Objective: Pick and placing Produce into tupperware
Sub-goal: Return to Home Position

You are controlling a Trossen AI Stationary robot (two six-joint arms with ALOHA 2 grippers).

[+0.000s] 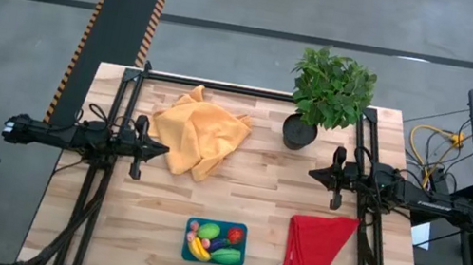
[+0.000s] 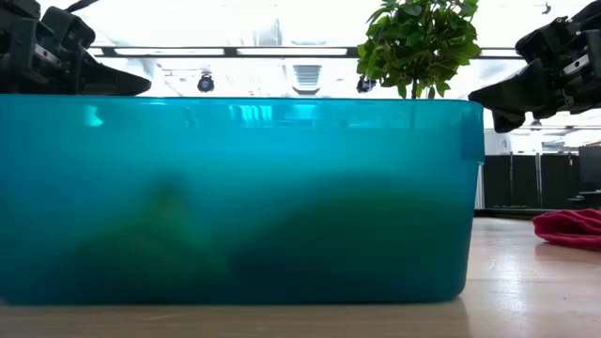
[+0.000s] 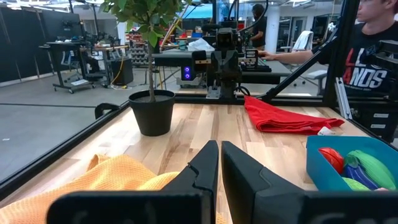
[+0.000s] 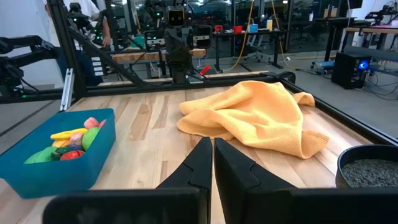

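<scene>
Produce (image 1: 215, 242) lies heaped inside the teal tupperware (image 1: 185, 253), which sits close to one long edge of the table with the red cloth (image 1: 318, 247) beside it. No loose piece shows on the wood, so the sorting looks finished to me. That would explain why the left gripper (image 1: 161, 151), just beside the orange cloth (image 1: 203, 132), and the right gripper (image 1: 314, 174), near the potted plant (image 1: 327, 95), hang level at either side with fingers pressed together, empty.
</scene>
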